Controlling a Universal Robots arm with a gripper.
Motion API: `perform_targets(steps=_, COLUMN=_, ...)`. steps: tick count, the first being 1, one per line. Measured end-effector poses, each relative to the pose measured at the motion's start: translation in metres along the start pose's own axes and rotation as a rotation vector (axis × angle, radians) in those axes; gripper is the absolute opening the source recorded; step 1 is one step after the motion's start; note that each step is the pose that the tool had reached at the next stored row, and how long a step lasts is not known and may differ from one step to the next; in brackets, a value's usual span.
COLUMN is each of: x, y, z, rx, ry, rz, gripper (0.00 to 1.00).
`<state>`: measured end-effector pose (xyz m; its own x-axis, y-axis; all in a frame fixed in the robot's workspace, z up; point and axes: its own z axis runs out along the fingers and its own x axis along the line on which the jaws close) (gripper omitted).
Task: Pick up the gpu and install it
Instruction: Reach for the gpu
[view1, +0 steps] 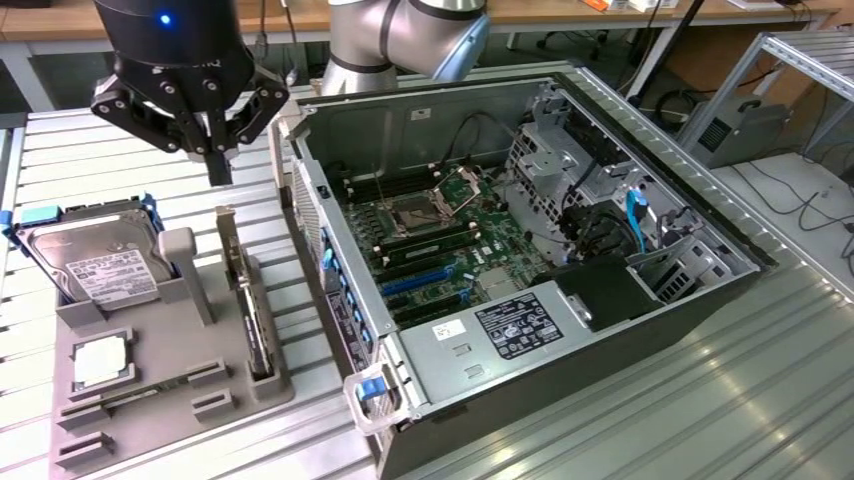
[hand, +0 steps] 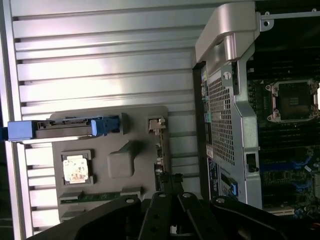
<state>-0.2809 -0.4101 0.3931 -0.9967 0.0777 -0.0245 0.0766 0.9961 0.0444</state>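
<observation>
While the arm hangs over the slatted metal table (view1: 747, 400), the gripper (view1: 220, 172) sits with its dark fingers pinched fully together, nothing between them, tips pointing straight down. Right below, in the grey tray (view1: 167, 345), there's the gpu (view1: 248, 300): a slim black card standing on its long edge in a slot along the side of the tray nearest the computer case (view1: 400, 125). The closed fingertips are above the card's far end, clear of it, with no contact. From the wrist view the gripper (hand: 172, 192) lines up over that same thin edge of the gpu (hand: 160, 150), with the tray (hand: 117, 162) spread out underneath. Sharing the tray, the hard drive (view1: 94, 265) leans in its blue-handled carrier on the exterior view's left, a square processor chip (view1: 100, 360) lies flat nearer the camera, and a memory stick (view1: 134, 395) rests beside it. On the exterior view's right the case lies open, green motherboard (view1: 427, 240) exposed, blue slots showing.
</observation>
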Motion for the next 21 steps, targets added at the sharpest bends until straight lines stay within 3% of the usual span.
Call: perform_targets(steps=21, x=-0.003, y=-0.0356, z=-0.0016, rx=0.0001, ry=0.0001, rz=0.000, gripper=0.11)
